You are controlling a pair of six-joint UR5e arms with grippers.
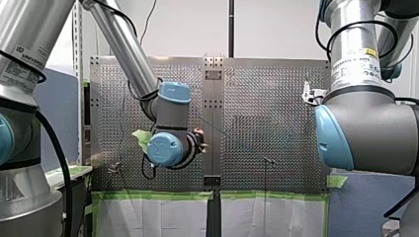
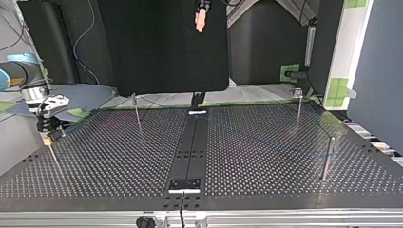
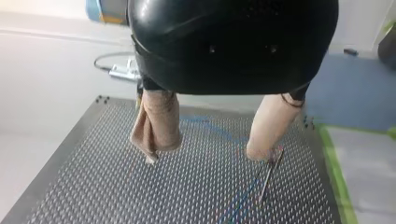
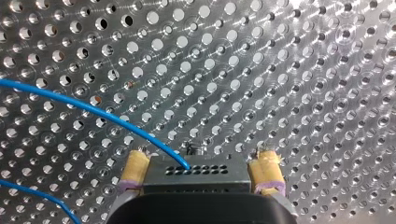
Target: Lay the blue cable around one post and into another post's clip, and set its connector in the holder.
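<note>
- Our right claw [image 4: 201,157]: clenched on the connector [image 4: 196,175], between yellow pads.
- Blue cable [image 4: 93,108]: leaves the connector, curving in front of the perforated panel [image 4: 289,70].
- Our left claw [image 3: 205,156]: released, empty, in front of the panel.

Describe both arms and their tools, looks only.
Both arms are silver tubes with grey joints and pale blue caps. My left arm carries a Universal Robots label and a black cable. My right arm has a white label with a yellow mark and looped black cables. My left tool is a rounded black body with beige-padded fingers; my right tool has yellow pads.
</note>
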